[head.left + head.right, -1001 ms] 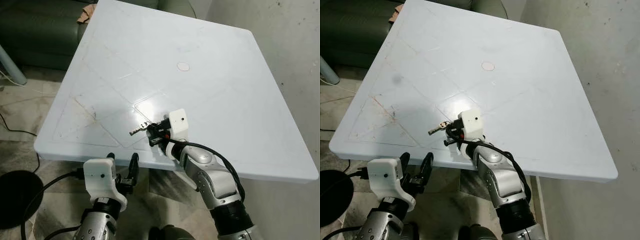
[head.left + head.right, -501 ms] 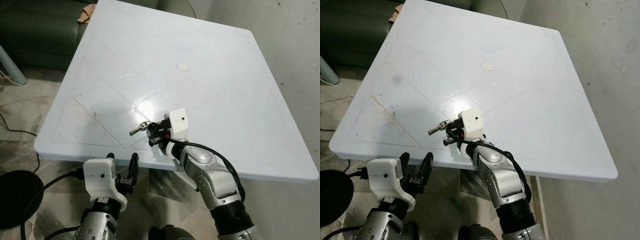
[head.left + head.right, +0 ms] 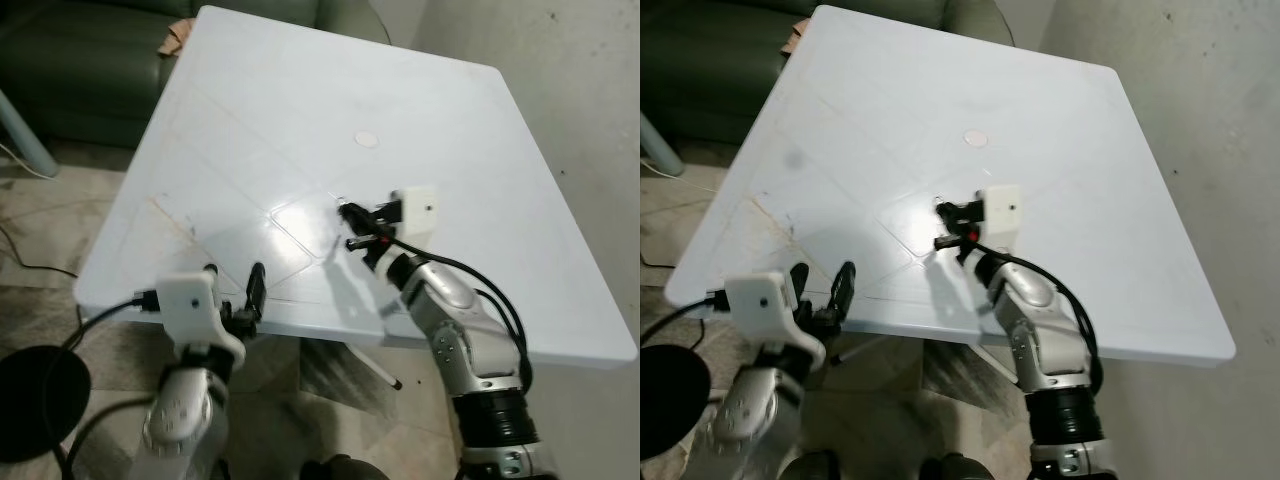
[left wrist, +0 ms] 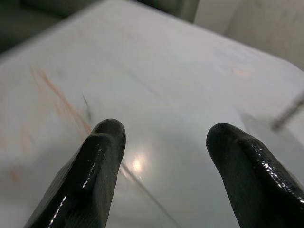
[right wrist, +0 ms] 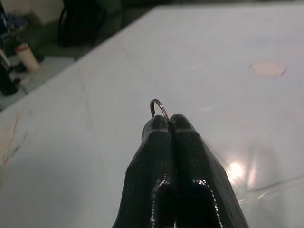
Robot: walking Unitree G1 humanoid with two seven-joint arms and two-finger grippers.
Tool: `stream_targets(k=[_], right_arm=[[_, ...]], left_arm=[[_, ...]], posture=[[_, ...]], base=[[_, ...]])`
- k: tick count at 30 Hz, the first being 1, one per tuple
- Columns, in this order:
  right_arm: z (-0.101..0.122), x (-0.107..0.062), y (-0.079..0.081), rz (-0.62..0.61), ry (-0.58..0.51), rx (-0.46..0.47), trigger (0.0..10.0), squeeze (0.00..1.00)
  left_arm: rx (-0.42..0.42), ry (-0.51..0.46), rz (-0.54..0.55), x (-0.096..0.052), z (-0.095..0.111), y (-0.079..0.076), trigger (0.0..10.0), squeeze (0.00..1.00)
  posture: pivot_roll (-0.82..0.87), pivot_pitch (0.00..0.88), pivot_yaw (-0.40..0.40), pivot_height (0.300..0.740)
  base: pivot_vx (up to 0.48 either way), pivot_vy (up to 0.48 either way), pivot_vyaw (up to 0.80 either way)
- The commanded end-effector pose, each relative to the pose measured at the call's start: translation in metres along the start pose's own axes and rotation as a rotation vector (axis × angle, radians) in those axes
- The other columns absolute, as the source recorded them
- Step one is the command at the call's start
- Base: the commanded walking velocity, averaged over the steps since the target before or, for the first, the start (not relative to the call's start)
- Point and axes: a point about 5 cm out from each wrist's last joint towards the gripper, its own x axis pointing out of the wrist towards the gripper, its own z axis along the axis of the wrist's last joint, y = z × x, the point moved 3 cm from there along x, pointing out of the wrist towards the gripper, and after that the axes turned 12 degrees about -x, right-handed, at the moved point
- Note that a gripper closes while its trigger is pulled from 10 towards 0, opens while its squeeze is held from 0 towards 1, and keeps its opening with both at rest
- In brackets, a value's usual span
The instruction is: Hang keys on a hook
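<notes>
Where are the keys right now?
The right gripper pinches the keys by their ring above the middle of the white table, nearer the robot than the small round cap.

Tabletop [image 3: 250, 120]: wide white surface, bare around the small round cap [image 3: 366, 139] near its middle; open passage on every side of the cap. Right gripper [image 3: 348, 226] raised just above the tabletop, short of the cap on the robot's side, jaws pressed together on a key ring [image 5: 159, 107]. Left gripper [image 3: 232, 293] at the near edge, well apart from the cap, jaws spread. Grey wall [image 3: 590, 110] close along the tabletop's right side. Dark sofa [image 3: 70, 60] beyond the far left corner.
</notes>
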Motion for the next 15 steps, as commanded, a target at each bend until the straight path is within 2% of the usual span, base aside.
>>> stream_targets(k=[1,5,7,15], right_arm=[[0.012,-0.006,-0.012,-0.043,-0.072,-0.018,10.0,0.00],[0.017,-0.011,-0.024,-0.102,-0.109,-0.024,10.0,0.00],[0.019,-0.013,-0.030,-0.128,-0.129,-0.026,10.0,0.00],[0.023,-0.015,-0.038,-0.147,-0.177,-0.052,10.0,0.00]], left_arm=[[0.020,0.002,0.025,0.003,-0.002,0.006,10.0,0.00],[0.077,-0.038,0.038,0.016,0.009,0.017,10.0,0.00],[0.080,-0.058,0.054,0.025,0.017,0.027,10.0,0.00],[0.142,-0.111,0.012,0.032,0.031,0.038,10.0,0.00]], posture=[[0.03,0.041,-0.130,0.724],[0.02,0.009,-0.119,0.724],[0.01,0.000,-0.112,0.724],[0.00,0.000,-0.102,0.724]], base=[[0.000,0.000,0.00],[0.000,0.000,0.00],[0.000,0.000,0.00],[0.000,0.000,0.00]])
